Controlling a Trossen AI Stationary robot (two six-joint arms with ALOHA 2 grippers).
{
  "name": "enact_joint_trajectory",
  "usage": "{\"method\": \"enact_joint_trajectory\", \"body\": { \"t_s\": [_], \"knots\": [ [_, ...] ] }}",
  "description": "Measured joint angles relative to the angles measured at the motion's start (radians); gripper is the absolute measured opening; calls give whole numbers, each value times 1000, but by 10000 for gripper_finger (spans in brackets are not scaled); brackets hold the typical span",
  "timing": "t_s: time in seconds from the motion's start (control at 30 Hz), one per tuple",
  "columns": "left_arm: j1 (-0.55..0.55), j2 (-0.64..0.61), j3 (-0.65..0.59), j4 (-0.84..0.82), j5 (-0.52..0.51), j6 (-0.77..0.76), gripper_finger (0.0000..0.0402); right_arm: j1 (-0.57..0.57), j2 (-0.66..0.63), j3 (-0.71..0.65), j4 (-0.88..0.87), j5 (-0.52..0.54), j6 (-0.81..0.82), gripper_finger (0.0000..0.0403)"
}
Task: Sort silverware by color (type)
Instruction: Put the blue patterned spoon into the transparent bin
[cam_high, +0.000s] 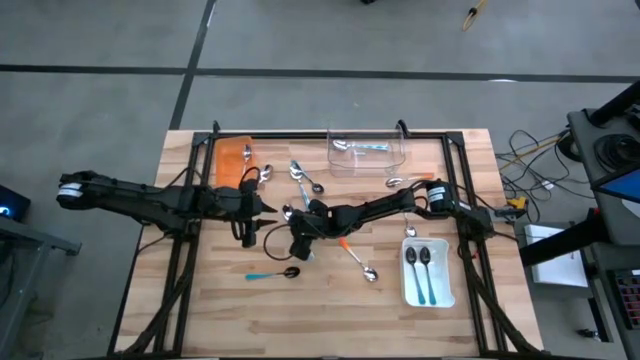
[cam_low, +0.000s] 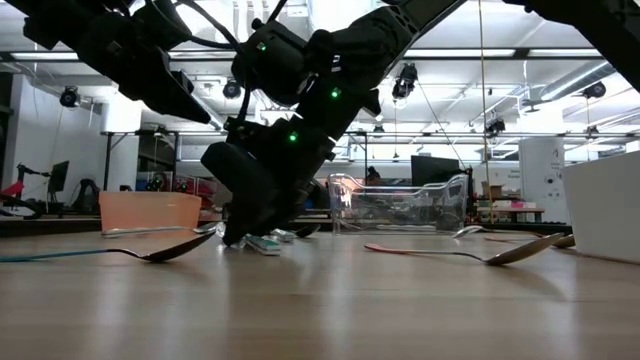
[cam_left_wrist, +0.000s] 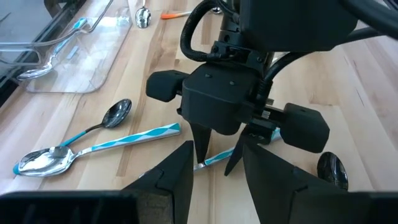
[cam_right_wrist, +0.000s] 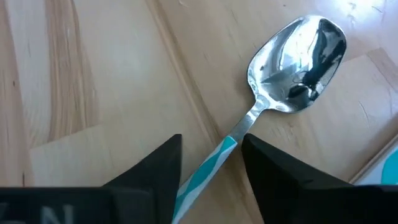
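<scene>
A spoon with a teal-and-white striped handle and a shiny bowl lies flat on the wooden table, its bowl near the table's middle. My right gripper reaches over it from the right. Its fingers are open and stand on either side of the handle, just behind the neck; a gap shows on both sides. From the left wrist view its fingertips are down at the table with the handle between them. My left gripper hovers open just left of the spoon, holding nothing.
Two teal spoons lie beyond the right gripper. A teal spoon and an orange one lie nearer the front edge. An orange tray and a clear tray stand at the back. A white tray holds two teal spoons.
</scene>
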Motion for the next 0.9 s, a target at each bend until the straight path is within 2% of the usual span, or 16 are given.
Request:
{"method": "enact_joint_trajectory", "body": {
  "t_s": [0.27, 0.63, 0.9],
  "knots": [
    [0, 0, 0, -1, 0, 0, 121, 0, -2, -1, -8, -20, -27, 24],
    [0, 1, 0, 4, 0, 0, 121, 1, -40, -6, -23, -61, -50, 21],
    [0, -9, -1, 122, 1, 65, 121, 4, -124, -8, -100, -131, -106, 19]
  ]
}}
